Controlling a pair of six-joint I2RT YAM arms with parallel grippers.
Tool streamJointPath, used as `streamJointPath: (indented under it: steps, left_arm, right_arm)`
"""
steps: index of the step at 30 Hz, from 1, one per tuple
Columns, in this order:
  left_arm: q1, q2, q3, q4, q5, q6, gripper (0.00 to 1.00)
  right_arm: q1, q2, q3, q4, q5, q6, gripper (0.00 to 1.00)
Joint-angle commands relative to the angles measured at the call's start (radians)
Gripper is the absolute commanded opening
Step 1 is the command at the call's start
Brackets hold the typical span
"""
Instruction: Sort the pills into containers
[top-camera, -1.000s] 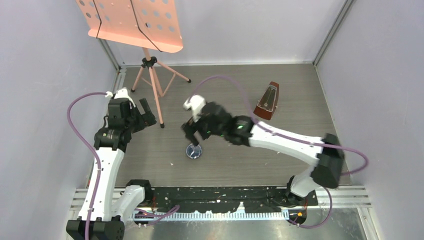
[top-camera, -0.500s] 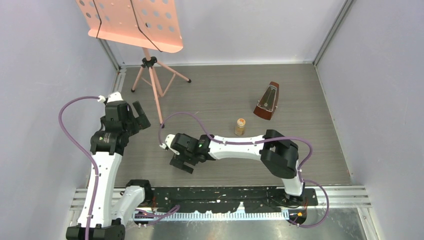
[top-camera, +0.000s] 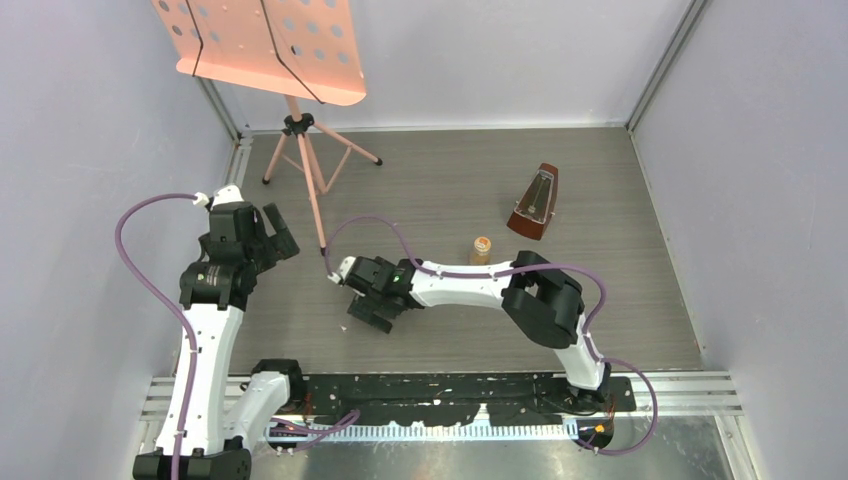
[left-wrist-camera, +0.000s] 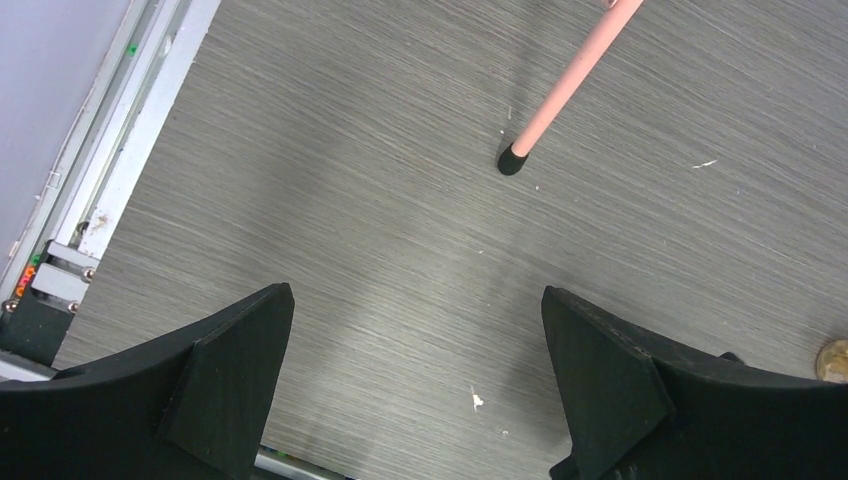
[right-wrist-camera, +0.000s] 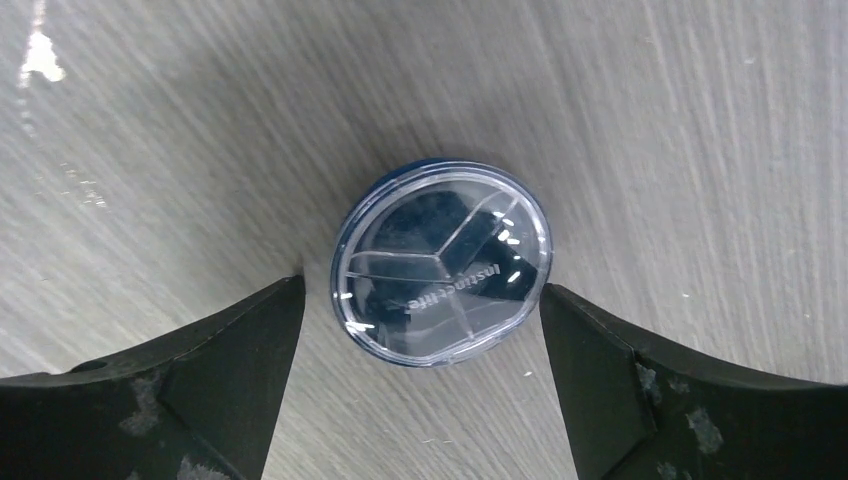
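The dark-blue dish lies flat on the floor under a clear lid divided into three sections. My right gripper is open and low over it, and the dish lies just beyond and between its fingertips, apart from both. In the top view this gripper hides the dish. The amber bottle stands upright to the right, near the right forearm. My left gripper is open and empty above bare floor. No pills show clearly.
A pink music stand stands at the back left, and one of its tripod feet is just ahead of my left gripper. A brown metronome is at the back right. White flecks lie on the floor. Walls enclose three sides.
My right arm has folded back and swung low, its gripper now close over the dish, which uncovers the bottle. My left gripper has drawn slightly left.
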Motion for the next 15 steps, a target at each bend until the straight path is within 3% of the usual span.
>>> streamJointPath:
  steps: [1, 8, 15]
  left_arm:
    - [0.005, -0.011, 0.023, 0.003, 0.010, -0.008, 0.99]
    - [0.006, -0.018, 0.017, 0.002, 0.013, 0.010, 0.99]
    - [0.007, -0.016, 0.014, 0.002, 0.028, 0.013, 0.99]
  right_arm:
    - [-0.016, -0.003, 0.046, -0.023, 0.059, -0.006, 0.95]
    - [-0.055, 0.008, 0.051, -0.027, 0.005, -0.031, 0.95]
    - [-0.101, 0.018, 0.050, -0.057, -0.190, -0.049, 0.96]
